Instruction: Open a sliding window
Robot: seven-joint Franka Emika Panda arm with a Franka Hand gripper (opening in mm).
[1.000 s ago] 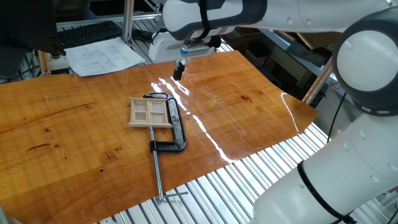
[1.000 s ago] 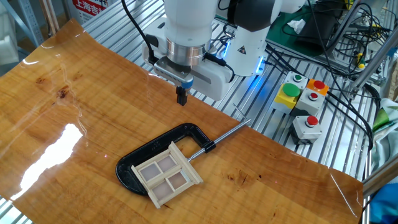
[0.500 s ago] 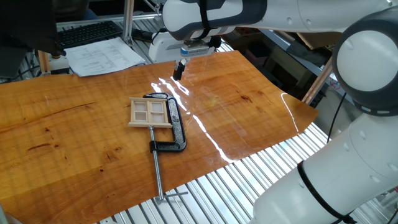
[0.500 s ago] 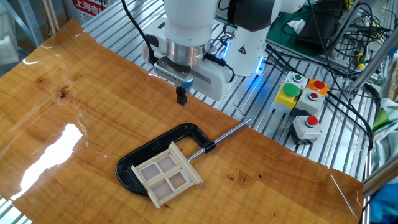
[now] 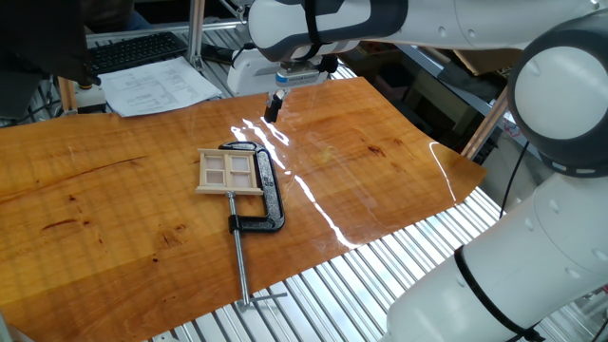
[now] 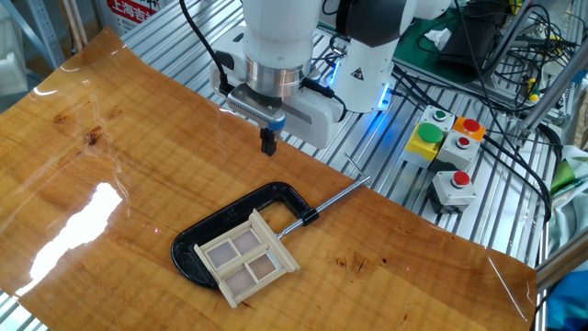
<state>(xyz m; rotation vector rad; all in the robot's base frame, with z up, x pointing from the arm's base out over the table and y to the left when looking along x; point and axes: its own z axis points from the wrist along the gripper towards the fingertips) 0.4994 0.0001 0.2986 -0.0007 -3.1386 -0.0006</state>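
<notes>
The sliding window (image 5: 228, 172) is a small pale wood frame with four panes. It lies flat on the wooden table, held in a black C-clamp (image 5: 269, 195) with a long steel rod. It also shows in the other fixed view (image 6: 247, 256) with the clamp (image 6: 225, 223) around it. My gripper (image 5: 273, 107) hangs above the table's far edge, well beyond the window and apart from it. Its black fingers are pressed together with nothing between them. In the other fixed view the gripper (image 6: 268, 142) points straight down.
The orange-brown table top (image 5: 114, 199) sits on a ribbed aluminium base. Papers (image 5: 157, 85) and a keyboard (image 5: 138, 49) lie beyond the far left edge. A box with green, red and yellow buttons (image 6: 446, 152) stands off the table. The arm's base (image 6: 363, 55) is behind.
</notes>
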